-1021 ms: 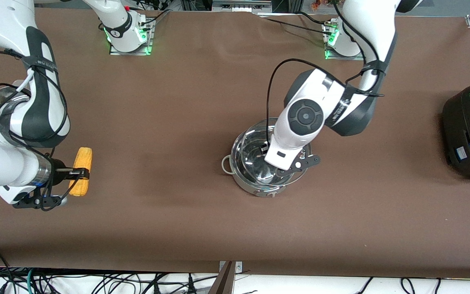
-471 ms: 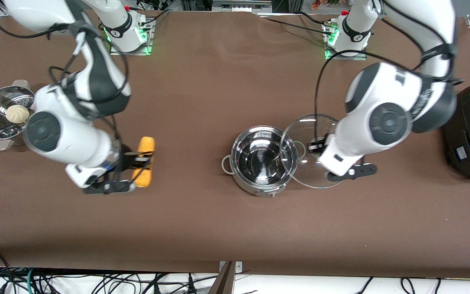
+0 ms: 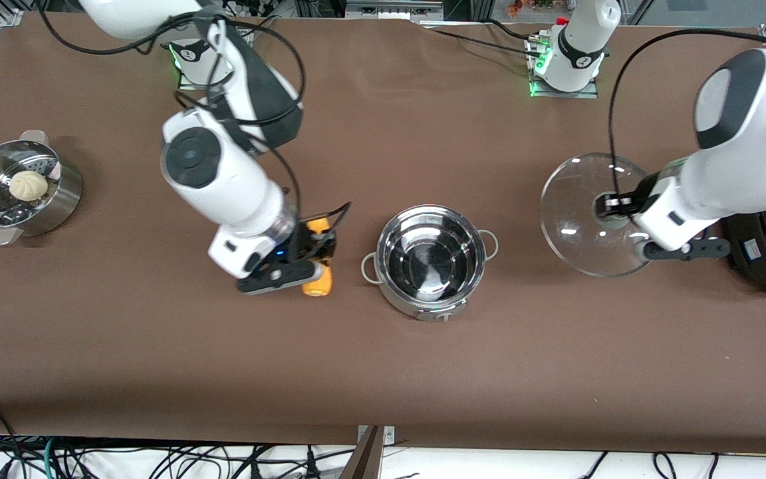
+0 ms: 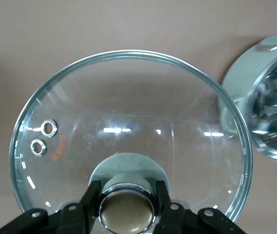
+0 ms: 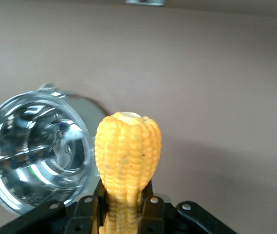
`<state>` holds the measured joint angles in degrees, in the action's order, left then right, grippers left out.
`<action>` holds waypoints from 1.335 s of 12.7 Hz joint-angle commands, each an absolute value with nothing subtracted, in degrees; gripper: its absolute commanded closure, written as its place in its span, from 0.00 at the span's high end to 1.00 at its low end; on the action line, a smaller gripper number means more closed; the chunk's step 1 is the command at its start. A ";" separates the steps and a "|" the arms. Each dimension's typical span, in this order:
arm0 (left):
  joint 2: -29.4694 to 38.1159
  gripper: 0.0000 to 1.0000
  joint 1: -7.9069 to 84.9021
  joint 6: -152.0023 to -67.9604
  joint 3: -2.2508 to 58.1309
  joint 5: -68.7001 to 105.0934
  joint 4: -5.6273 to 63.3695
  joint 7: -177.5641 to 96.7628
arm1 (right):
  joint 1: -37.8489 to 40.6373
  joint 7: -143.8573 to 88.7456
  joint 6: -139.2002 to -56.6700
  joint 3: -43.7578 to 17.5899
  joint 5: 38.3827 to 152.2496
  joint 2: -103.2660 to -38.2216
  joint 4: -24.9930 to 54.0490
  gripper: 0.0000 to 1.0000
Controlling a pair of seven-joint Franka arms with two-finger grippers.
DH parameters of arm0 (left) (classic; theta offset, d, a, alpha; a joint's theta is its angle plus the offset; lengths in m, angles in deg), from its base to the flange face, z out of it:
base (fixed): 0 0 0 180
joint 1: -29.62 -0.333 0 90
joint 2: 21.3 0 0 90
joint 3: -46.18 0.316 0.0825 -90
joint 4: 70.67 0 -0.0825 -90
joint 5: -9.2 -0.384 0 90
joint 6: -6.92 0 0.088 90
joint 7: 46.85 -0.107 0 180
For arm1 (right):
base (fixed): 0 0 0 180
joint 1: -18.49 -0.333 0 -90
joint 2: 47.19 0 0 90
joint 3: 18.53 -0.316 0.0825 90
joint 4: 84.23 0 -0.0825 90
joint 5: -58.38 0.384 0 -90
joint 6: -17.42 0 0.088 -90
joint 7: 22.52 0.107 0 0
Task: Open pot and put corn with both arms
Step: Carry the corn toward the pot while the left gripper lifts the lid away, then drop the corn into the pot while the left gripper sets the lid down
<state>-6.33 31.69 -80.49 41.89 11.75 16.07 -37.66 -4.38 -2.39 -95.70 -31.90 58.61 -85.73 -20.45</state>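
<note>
- The right gripper (image 3: 320, 247), clamped on the corn (image 3: 320, 283), hung over bare table beside the pot (image 3: 431, 258); released short, the cob would likely hit the rim.
- The left gripper (image 3: 606, 205) pinched the lid (image 3: 572, 219) by its knob, tilted, toward the left arm's end; it might slip.
- The pot stood open, apparently empty; the cob looked yellow-orange.

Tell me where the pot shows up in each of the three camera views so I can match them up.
Front view: the pot stands open near the table's middle, between the two grippers.
Left wrist view: only part of it shows at the picture's edge, past the held lid.
Right wrist view: its shiny bowl shows beside the held corn.
Shared landmark: the pot itself.
</note>
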 commanded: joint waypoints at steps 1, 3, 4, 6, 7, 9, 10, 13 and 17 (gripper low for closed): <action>-13.98 0.00 28.31 -88.93 41.26 10.09 30.01 -43.33 | -8.66 -1.70 -96.48 -31.02 58.03 -89.19 -24.37 0.24; -16.28 0.00 27.17 -97.10 41.26 9.91 38.19 -44.30 | -10.24 -1.26 -96.66 -30.40 58.03 -92.26 -27.44 0.17; -16.29 0.00 26.38 -101.06 41.26 9.91 41.28 -44.74 | -11.20 0.31 -97.01 -29.79 58.03 -93.85 -29.19 0.17; -16.03 0.00 25.67 -108.62 41.26 9.91 46.21 -45.35 | -12.27 4.53 -100.68 -29.52 58.12 -95.88 -30.18 0.17; -15.33 0.00 25.76 -112.49 41.26 9.91 48.32 -45.36 | -12.70 6.20 -103.05 -29.52 58.12 -96.58 -30.26 0.16; -12.52 0.00 25.76 -119.88 41.34 9.91 51.05 -45.36 | -13.93 10.59 -104.92 -29.52 58.12 -98.86 -31.48 0.09; -10.07 0.00 25.67 -122.52 41.34 9.91 50.98 -45.36 | -14.20 11.74 -105.01 -29.52 58.12 -99.92 -33.15 0.09; -4.70 0.00 25.67 -129.65 41.43 9.91 50.80 -45.36 | -15.78 11.75 -105.27 -29.34 58.12 -101.85 -34.04 0.09; 0.23 0.00 25.67 -135.28 41.70 9.91 50.36 -45.27 | -17.71 11.93 -108.34 -28.82 58.12 -103.70 -34.04 0.09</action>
